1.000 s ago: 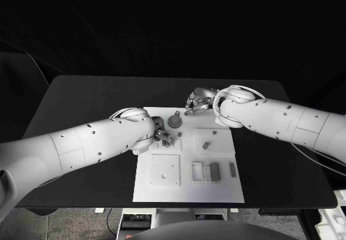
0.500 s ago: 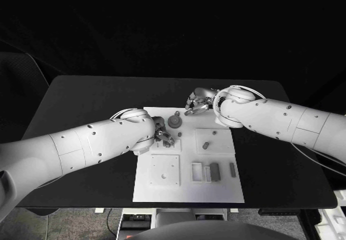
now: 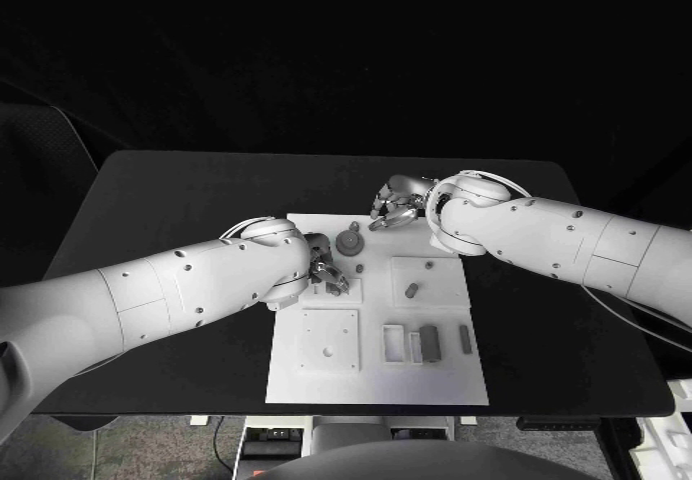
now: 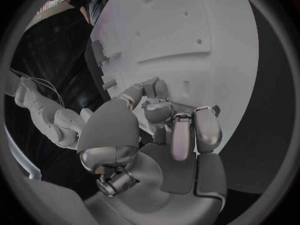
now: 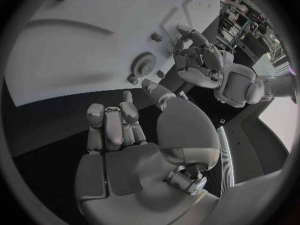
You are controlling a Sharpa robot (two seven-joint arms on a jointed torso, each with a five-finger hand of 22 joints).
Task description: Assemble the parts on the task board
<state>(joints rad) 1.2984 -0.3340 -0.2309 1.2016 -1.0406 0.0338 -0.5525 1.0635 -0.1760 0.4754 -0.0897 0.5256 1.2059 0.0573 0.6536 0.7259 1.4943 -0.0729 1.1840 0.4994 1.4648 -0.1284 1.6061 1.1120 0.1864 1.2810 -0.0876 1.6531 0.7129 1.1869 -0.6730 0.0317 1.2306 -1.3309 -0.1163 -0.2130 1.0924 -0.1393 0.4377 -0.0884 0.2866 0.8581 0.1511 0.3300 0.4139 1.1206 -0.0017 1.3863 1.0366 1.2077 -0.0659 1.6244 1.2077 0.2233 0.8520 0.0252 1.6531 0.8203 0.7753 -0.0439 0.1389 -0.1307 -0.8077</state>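
The left hand (image 3: 326, 268) is low over the left-middle of the white board (image 3: 433, 385), its fingers (image 4: 206, 127) curled down toward a small grey part at the edge of a raised square; whether they actually pinch that part I cannot tell, since the fingertips hide it. The right hand (image 3: 392, 208) hangs just off the board's far edge, its fingers (image 5: 112, 125) bunched together with nothing visible between them, near the grey gear (image 3: 351, 241) standing on the board. More grey parts lie loose nearer the robot: a short peg (image 3: 411, 290) on the right square plate and several bars (image 3: 428, 342) beside a white frame. The main risk, as I judge it, is the left fingers nudging the small part sideways instead of seating it, because they crowd it closely, and the two hands working close together beside the gear could bump it.
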